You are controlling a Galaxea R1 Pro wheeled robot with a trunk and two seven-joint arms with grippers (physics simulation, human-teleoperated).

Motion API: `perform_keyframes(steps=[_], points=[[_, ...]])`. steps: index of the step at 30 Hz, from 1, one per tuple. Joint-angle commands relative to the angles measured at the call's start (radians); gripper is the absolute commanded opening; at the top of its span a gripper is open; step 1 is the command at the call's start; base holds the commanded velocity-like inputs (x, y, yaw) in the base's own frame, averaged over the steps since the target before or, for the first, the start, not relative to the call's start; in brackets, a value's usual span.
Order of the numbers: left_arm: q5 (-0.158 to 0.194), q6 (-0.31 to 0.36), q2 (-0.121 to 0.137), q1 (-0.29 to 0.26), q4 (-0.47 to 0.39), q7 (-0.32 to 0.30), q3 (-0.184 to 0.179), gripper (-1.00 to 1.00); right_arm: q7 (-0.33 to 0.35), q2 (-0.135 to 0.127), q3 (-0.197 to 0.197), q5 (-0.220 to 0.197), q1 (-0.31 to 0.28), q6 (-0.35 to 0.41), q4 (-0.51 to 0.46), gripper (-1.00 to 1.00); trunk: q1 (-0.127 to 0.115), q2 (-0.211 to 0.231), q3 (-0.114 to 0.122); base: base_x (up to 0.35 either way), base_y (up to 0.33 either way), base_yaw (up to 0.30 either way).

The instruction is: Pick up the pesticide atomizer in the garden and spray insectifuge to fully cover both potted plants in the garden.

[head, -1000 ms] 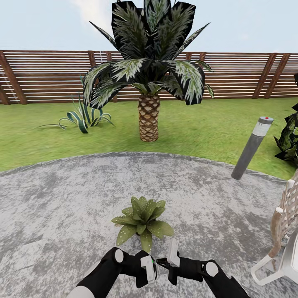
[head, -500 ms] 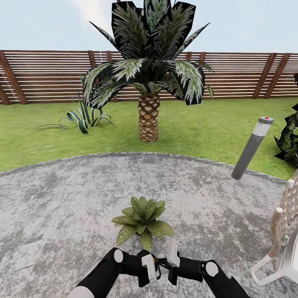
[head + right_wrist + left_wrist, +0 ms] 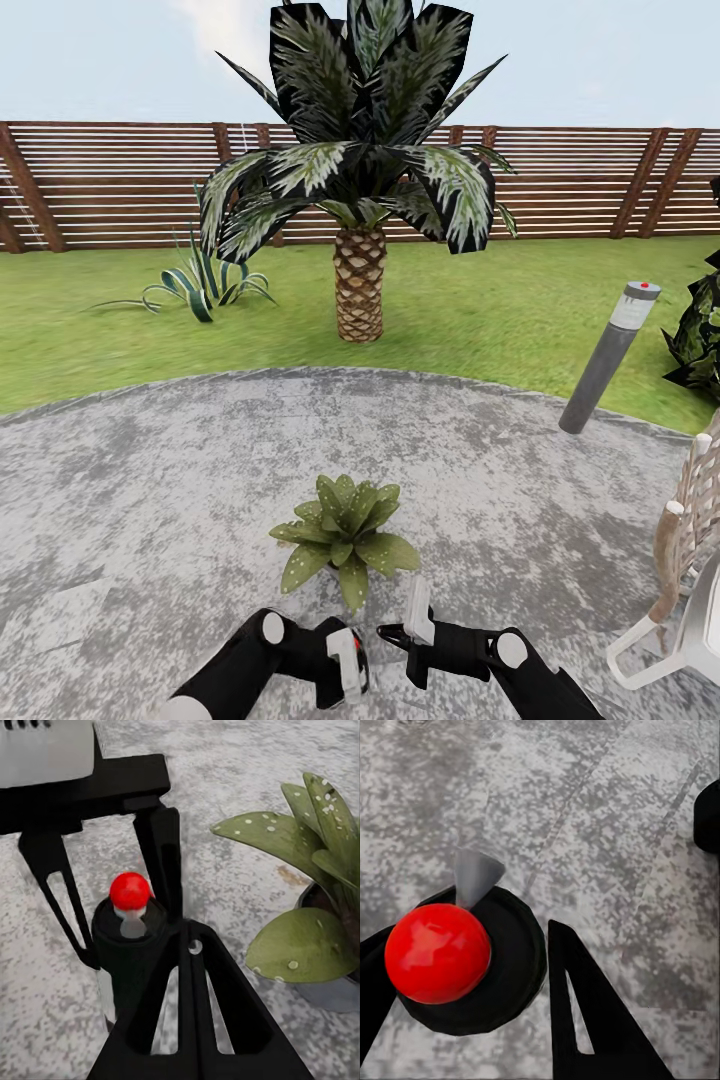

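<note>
Left hand (image 3: 112,907) apparently grips atomizer (image 3: 127,945) beside plant (image 3: 345,535)

On the patio (image 3: 150,450) a potted plant (image 3: 345,535) sits just ahead of both grippers; lawn (image 3: 480,310), palm (image 3: 360,200) and fence (image 3: 100,185) lie behind, a bollard lamp (image 3: 608,357) to the right

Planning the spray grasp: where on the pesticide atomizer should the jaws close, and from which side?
Probably on the dark round body of the pesticide atomizer, below its red knob, coming in from the side. The bottle stands upright, so jaws across its width sit square and leave the top free. The left gripper appears to hold it this way.
</note>
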Motion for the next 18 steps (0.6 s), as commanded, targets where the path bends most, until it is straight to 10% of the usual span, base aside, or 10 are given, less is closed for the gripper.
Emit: perform_keyframes(steps=[1,11,12,15,18], points=[[-0.007,-0.009,0.019,0.002,-0.001,0.0,0.001,-1.0,-0.002,-0.001,0.002,0.007,0.0,-0.005,-0.001,-1.0,0.0,0.0,-0.001,0.0,0.0,0.0],[-0.005,-0.009,0.216,0.017,0.011,0.001,0.009,-1.0,-0.004,-0.002,0.002,0.009,0.0,-0.004,0.003,-1.0,0.0,0.0,-0.001,0.0,0.0,0.0],[-0.004,-0.008,0.24,0.017,0.024,0.001,0.01,-1.0,-0.004,-0.005,0.002,0.01,0.0,-0.004,0.005,1.0,0.0,0.0,-0.001,0.0,0.0,0.0],[-0.001,-0.007,0.278,0.017,0.068,0.033,0.013,-1.0,-0.01,-0.009,-0.002,0.009,0.0,-0.005,0.007,1.0,0.0,0.0,-0.001,0.0,0.0,0.0],[0.016,-0.011,0.284,0.017,0.16,0.189,0.076,-1.0,-0.072,-0.02,-0.006,0.009,0.0,-0.007,0.032,1.0,0.0,0.0,-0.001,0.0,0.0,0.0]])
